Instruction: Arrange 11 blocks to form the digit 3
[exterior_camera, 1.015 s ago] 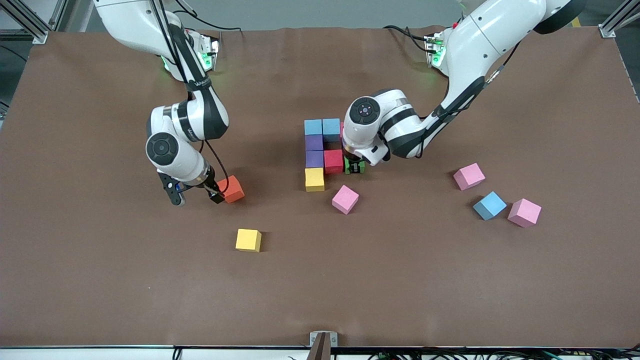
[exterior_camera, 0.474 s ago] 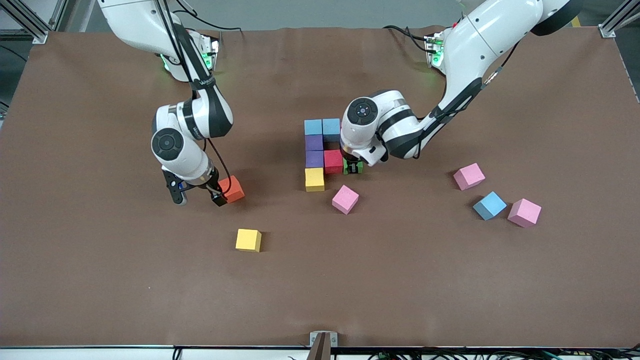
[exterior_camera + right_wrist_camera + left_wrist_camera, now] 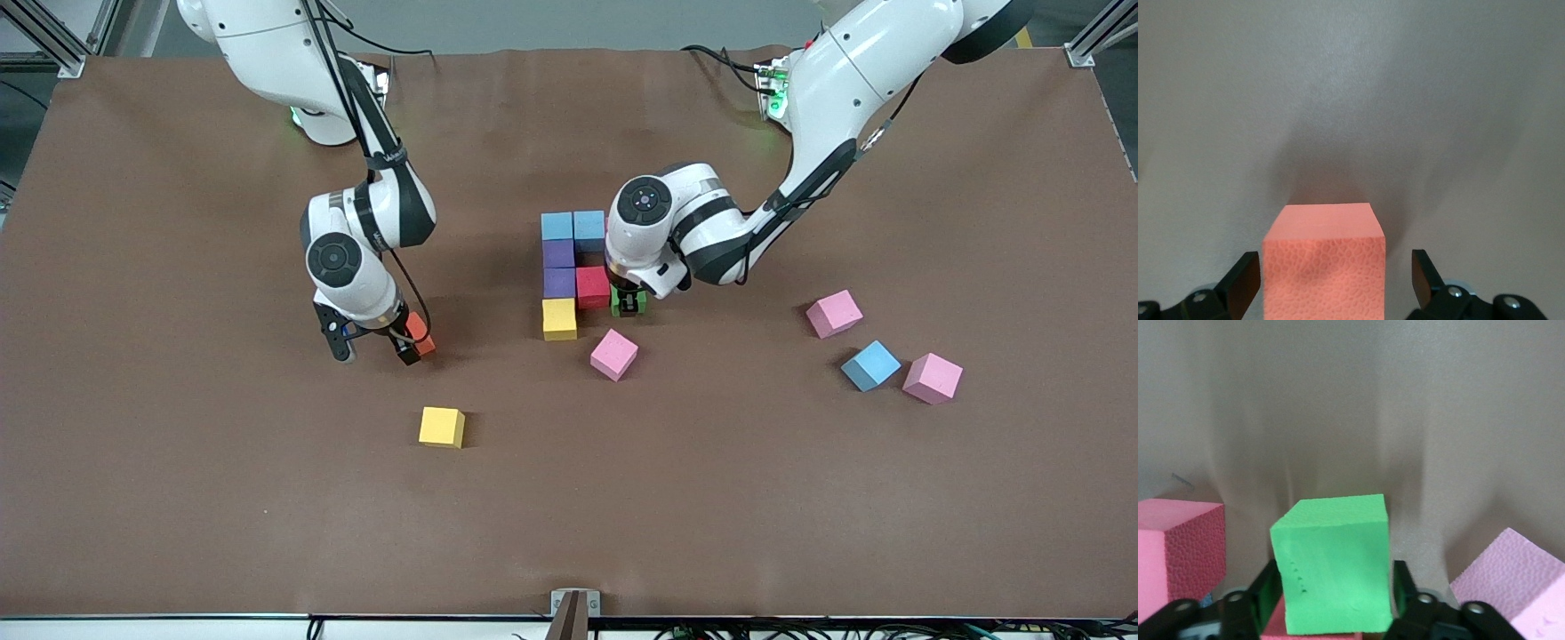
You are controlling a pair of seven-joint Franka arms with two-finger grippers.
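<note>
Brown table (image 3: 178,498), mid-frame: digit unfinished.
Right gripper (image 3: 375,354) spread astride orange block (image 3: 1325,267); left gripper's (image 3: 629,304) hold on green block (image 3: 1331,567) unclear; lifting could drag it askew.

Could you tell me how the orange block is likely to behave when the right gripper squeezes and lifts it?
The orange block looks like pitted foam, so probably light and slightly squashy. Its flat faces between the right gripper fingers should resist slipping. Being a cube, it shouldn't roll.

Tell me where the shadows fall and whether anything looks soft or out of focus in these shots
Front view: even light, a short dark shadow beside the yellow block. Left wrist view: green block sharp, pale pink block at the edge soft. Right wrist view: orange block sharp, a diffuse shadow on the table by it.
</note>
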